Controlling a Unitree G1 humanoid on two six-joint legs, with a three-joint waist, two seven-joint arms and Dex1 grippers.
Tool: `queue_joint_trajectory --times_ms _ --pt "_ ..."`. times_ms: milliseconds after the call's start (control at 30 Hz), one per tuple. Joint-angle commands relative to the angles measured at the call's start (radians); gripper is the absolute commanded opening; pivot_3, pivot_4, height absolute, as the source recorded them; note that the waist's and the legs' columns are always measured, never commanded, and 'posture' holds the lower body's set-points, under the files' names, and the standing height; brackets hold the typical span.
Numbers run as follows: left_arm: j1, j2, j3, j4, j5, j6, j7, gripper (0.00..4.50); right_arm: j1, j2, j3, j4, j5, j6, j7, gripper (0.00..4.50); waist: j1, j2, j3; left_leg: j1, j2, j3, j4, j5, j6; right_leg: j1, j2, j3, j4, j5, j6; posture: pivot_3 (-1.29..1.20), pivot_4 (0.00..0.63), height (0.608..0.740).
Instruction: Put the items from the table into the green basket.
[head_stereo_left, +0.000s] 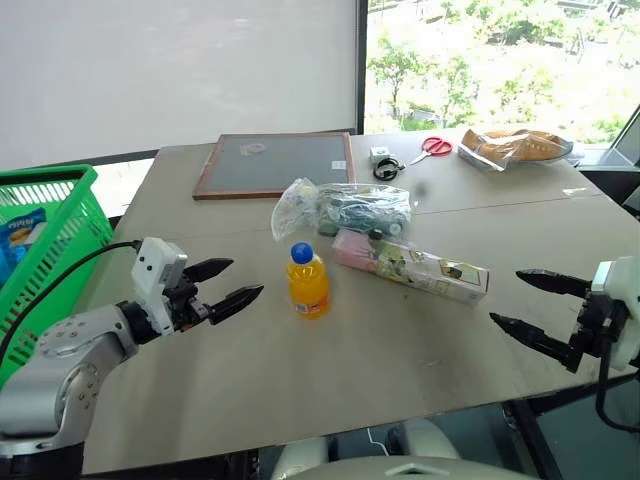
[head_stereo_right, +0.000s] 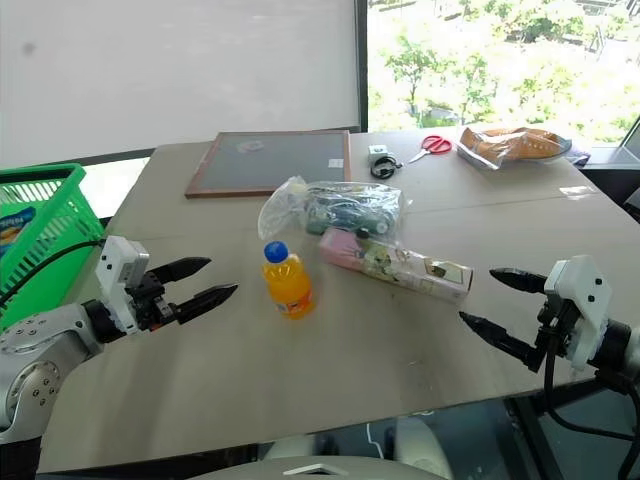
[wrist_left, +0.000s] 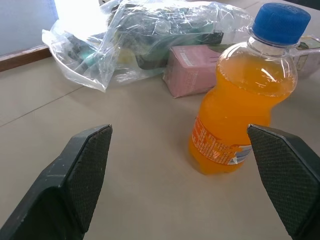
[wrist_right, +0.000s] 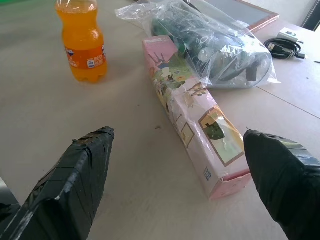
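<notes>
From the head views, the left gripper (head_stereo_left: 233, 283) and right gripper (head_stereo_left: 519, 299) hovered with jaws apart, empty; the bottle (head_stereo_left: 308, 281) stood mid-table (head_stereo_left: 300, 380), the green basket (head_stereo_left: 62, 215) off its left edge. In the left wrist view, a careless close could topple the bottle. In the right wrist view, the pink box (wrist_right: 189, 120) touched the plastic bag (wrist_right: 210, 47), crowding any grasp

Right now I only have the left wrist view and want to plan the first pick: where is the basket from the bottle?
Observer: The green basket stands off the table's left edge, beyond the left claw.
Operator: Is it empty?
Observer: No, a blue printed packet already lies inside.
Operator: Where is the other claw?
Observer: The right claw hovers open near the table's right edge, facing the pink box.
Operator: Anything else out there?
Observer: At the far side lie a framed board, red scissors and a wrapped package.
</notes>
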Motion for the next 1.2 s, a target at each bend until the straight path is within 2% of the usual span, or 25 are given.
queue_joint_trajectory --times_ms 33,267,500,700,967,1033,1067,1133,1200 --pt "-0.001 0.018 0.018 -0.038 -0.024 -0.01 -0.016 4.5 -0.024 -0.011 -0.017 -0.01 0.008 -0.052 0.012 4.44 0.0 0.0 0.0 0.0 0.0 0.0 0.0 0.0 0.0 0.0 0.0 0.0 0.0 0.0 0.0 -0.07 0.0 0.74" --pt "0.013 0.01 -0.033 -0.124 -0.045 0.003 -0.014 4.5 -0.073 -0.015 0.023 -0.03 0.049 -0.1 0.036 4.44 0.001 0.0 0.0 0.0 0.0 0.0 0.0 0.0 0.0 0.0 0.0 0.0 0.0 0.0 0.0 -0.07 0.0 0.74" --pt "0.009 -0.032 -0.147 -0.152 0.026 -0.05 0.031 4.5 -0.195 -0.112 0.115 -0.048 0.145 -0.054 0.09 4.44 0.0 0.001 0.001 0.0 0.0 0.001 0.0 0.0 0.0 0.0 0.0 0.001 0.0 0.0 0.0 -0.07 0.001 0.74" --pt "-0.022 -0.095 -0.242 -0.116 0.11 -0.097 0.101 4.5 -0.288 -0.159 0.18 -0.039 0.176 -0.029 0.096 4.44 0.005 0.0 0.002 0.0 0.0 0.001 0.0 0.0 0.0 0.0 0.0 0.0 -0.001 0.0 0.0 -0.06 0.0 0.74" --pt "-0.084 -0.151 -0.35 -0.01 0.208 -0.166 0.123 4.5 -0.298 -0.176 0.199 -0.026 0.168 -0.04 0.115 4.44 0.019 0.0 0.002 -0.001 0.0 0.001 0.0 0.0 0.001 -0.001 0.0 0.0 -0.001 0.001 0.002 -0.05 0.0 0.74" --pt "-0.105 -0.172 -0.368 0.027 0.215 -0.188 0.118 3.9 -0.299 -0.175 0.203 -0.027 0.168 -0.041 0.113 4.5 0.024 -0.001 0.002 -0.001 0.0 0.001 0.0 0.0 0.001 -0.001 0.0 0.0 -0.001 0.001 0.002 -0.05 0.0 0.74" --pt "-0.114 -0.182 -0.372 0.04 0.211 -0.189 0.115 3.33 -0.299 -0.175 0.204 -0.03 0.17 -0.04 0.111 4.5 0.024 -0.001 0.002 -0.001 0.0 0.001 0.0 0.0 0.001 -0.001 0.0 0.0 -0.001 0.001 0.002 -0.05 0.0 0.74" --pt "-0.131 -0.196 -0.388 0.068 0.227 -0.203 0.119 2.9 -0.294 -0.175 0.205 -0.036 0.174 -0.035 0.109 4.5 0.025 -0.001 0.002 -0.001 0.0 0.001 0.0 0.0 0.001 -0.001 0.0 0.0 -0.001 0.001 0.002 -0.07 0.0 0.74" --pt "-0.141 -0.206 -0.402 0.092 0.248 -0.224 0.121 2.28 -0.289 -0.174 0.211 -0.043 0.174 -0.032 0.105 4.5 0.026 -0.001 0.002 -0.002 0.0 0.001 0.0 0.0 0.001 -0.001 0.0 0.0 -0.002 0.002 0.003 -0.07 0.0 0.74"
